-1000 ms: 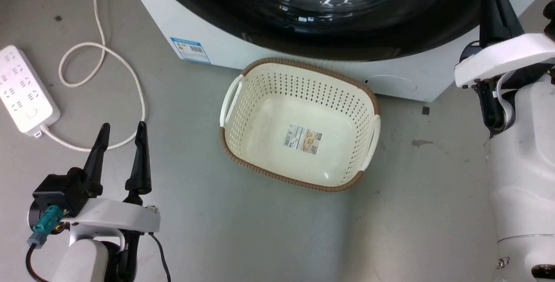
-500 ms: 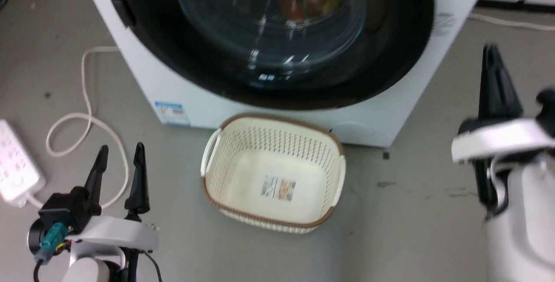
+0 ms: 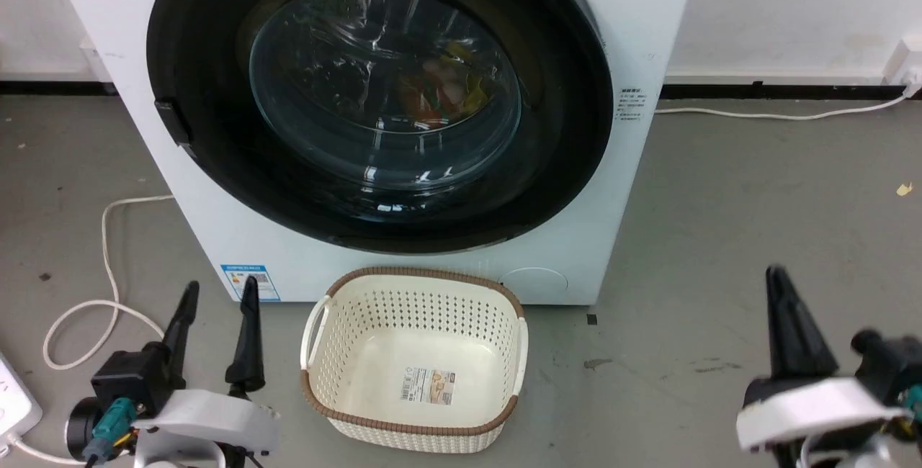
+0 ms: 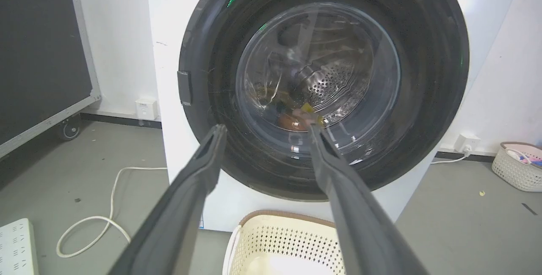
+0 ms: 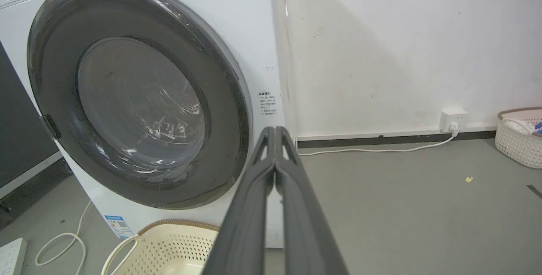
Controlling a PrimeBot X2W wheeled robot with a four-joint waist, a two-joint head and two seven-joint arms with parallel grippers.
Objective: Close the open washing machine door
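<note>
Left pincer [image 3: 220, 286]: fingers apart, nothing between them, hanging low over the floor. Right pincer [image 5: 274, 130]: fingers pressed together, empty, also low. Neither touches anything.

Straight ahead of the left pincer, well clear of its tips: the door [image 3: 382, 101]. It sits over the drum opening, with its black rim lying against the white front of the machine [image 3: 648, 21] all round as far as I can see. Coloured laundry shows behind the glass. From the right pincer the door is ahead and off to its left, seen at a slant, with no gap along the near rim edge. The dark tab on the rim, on the left pincer's side, is probably the latch. Can't tell from these views whether it has clicked, but likely yes.

Between the two pincers, nearer the left: basket [image 3: 425, 275] on the floor, just in front of the machine and below the door, not fouling it. Outboard of the left pincer: cable [image 3: 108, 252] and power strip [image 3: 14, 399].

Status call: swing is done, door looks shut. Left, if anything: a firm press near the tab to confirm.
</note>
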